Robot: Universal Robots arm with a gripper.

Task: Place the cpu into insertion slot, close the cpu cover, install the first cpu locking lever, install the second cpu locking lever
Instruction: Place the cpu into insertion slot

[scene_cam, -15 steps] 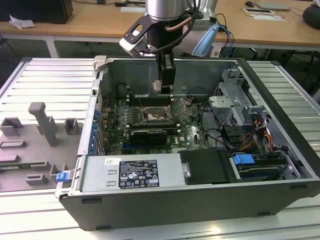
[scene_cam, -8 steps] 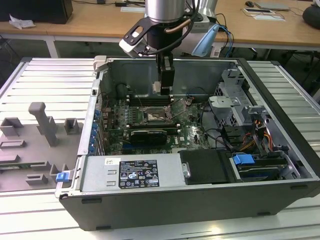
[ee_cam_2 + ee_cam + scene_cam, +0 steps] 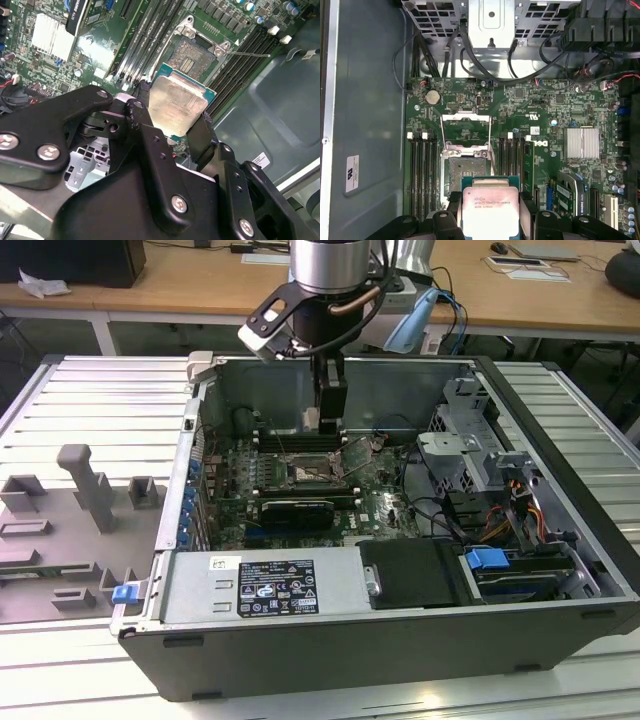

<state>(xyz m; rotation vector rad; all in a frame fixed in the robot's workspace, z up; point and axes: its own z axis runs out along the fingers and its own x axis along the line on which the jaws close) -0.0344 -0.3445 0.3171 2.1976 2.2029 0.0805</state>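
Pincer (image 3: 175,114) fingers are closed narrow on opposite edges of the cpu (image 3: 178,102), one black finger on each side, with the pale metal top facing the wrist cameras. In the first wrist view the pincer (image 3: 491,212) holds the single cpu (image 3: 490,206) so that it overlaps the near edge of the insertion slot (image 3: 465,172). The chip is not seated. In the second wrist view the insertion slot (image 3: 192,57) lies bare just past the chip, its dark contact field showing inside the silver rim.

Just beyond the socket the one cpu cover (image 3: 466,116) stands swung back, and green board shows through its square window. A thin wire lever (image 3: 250,53) sticks out beside the socket. Two banks of long black memory slots (image 3: 424,172) flank the socket, one on each side. Farther out on the motherboard (image 3: 540,100) sit one round coin battery (image 3: 432,96) and one finned silver heat sink (image 3: 582,142).

In the exterior view the pincer (image 3: 330,425) hangs inside the open computer case (image 3: 300,665), above the insertion slot (image 3: 312,472), with a long black card (image 3: 295,510) nearer the camera. The case lies on a ribbed metal counter (image 3: 90,390). A grey fixture tray (image 3: 80,540) rests at the exterior view's left.
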